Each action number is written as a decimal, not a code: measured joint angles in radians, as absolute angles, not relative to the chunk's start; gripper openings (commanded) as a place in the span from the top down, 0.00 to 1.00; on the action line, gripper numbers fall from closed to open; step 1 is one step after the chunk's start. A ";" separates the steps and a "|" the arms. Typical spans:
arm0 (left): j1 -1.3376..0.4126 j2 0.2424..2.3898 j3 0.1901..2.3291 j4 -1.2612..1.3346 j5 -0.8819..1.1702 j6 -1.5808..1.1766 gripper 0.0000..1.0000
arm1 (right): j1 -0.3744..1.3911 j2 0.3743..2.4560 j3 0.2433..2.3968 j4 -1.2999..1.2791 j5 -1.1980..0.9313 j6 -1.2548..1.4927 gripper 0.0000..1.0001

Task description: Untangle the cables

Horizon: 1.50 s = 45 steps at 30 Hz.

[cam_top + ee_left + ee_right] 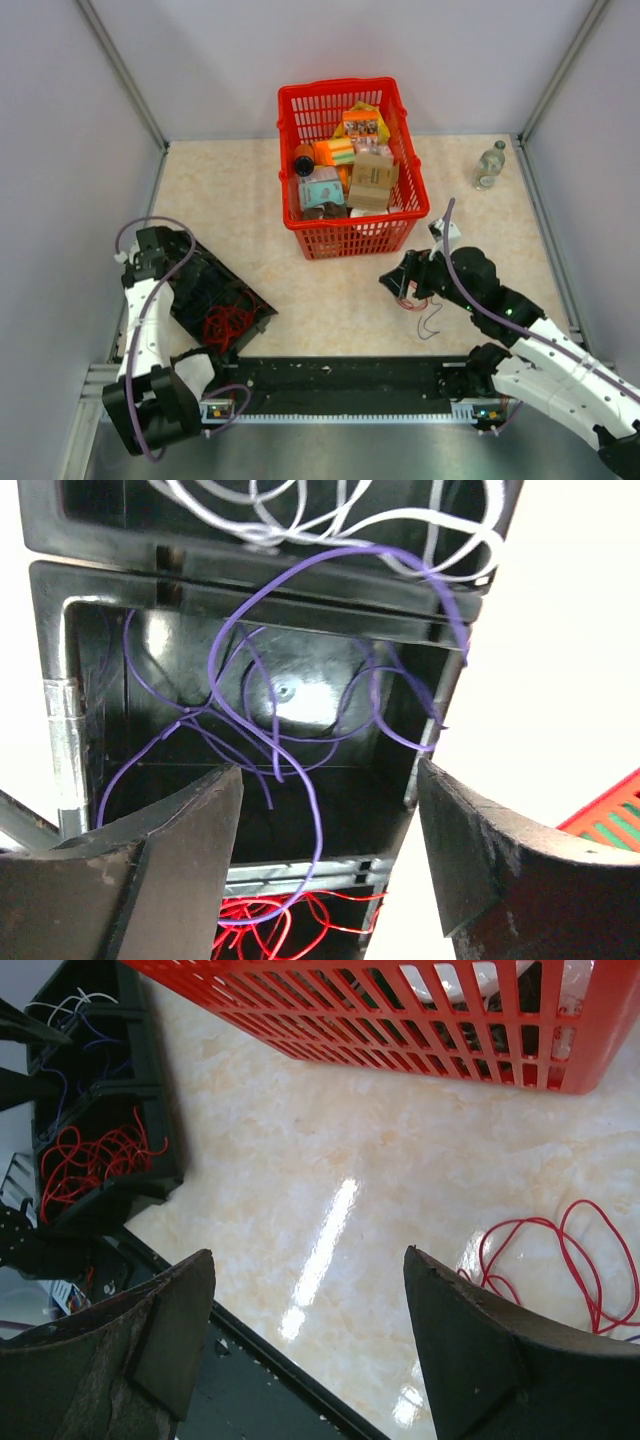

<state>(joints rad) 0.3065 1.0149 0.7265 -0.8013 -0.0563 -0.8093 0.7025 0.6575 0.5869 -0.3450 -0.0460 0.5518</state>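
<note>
The loose cables (pixel 427 318), a small clump of red loops with a dark strand, lie on the marbled table (pixel 330 310), in front of the right corner of a red basket (pixel 340 95). In the right wrist view they lie flat on the surface, off to the right of the fingers and not between them. More strands sit sorted in a black divided tray (pixel 258 300) at the left: white wires (pixel 330 515), purple wires (pixel 285 730) and red wires (pixel 265 925), each in its own compartment.

The right arm reaches from its base at the near right toward the middle, elbow bent and wrist pitched down. The right gripper (pixel 398 288) hangs just beside the clump, jaws wide apart and empty. The left arm rises from the near-left corner and folds over the tray. The left gripper (pixel 330 830) is spread above the purple compartment and grips nothing.

Bare table lies between the tray and the clump. The basket, packed with boxes, stands close behind the right gripper. A bottle (pixel 489 165) stands near the far right wall.
</note>
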 measured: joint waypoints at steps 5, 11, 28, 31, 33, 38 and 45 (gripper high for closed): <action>0.304 0.885 0.778 -0.807 -0.064 -0.751 0.01 | 0.702 0.657 0.575 -0.347 -0.047 0.553 0.25; 0.294 0.904 0.826 -0.819 -0.031 -0.709 0.01 | 0.702 0.680 0.575 -0.345 -0.050 0.553 0.25; 0.274 1.241 0.929 -0.893 -0.046 -0.875 0.01 | 0.702 0.661 0.566 -0.345 -0.049 0.569 0.25; 0.272 1.273 0.929 -0.882 -0.046 -0.894 0.17 | 0.702 0.661 0.566 -0.345 -0.049 0.569 0.25; 0.267 1.291 0.929 -0.869 -0.049 -0.905 0.27 | 0.702 0.661 0.566 -0.345 -0.049 0.569 0.25; 0.251 1.316 0.929 -0.856 -0.069 -0.926 0.61 | 0.702 0.661 0.564 -0.345 -0.048 0.569 0.25; 0.212 1.219 0.895 -0.850 -0.101 -0.941 1.00 | 0.702 0.661 0.562 -0.344 -0.046 0.568 0.25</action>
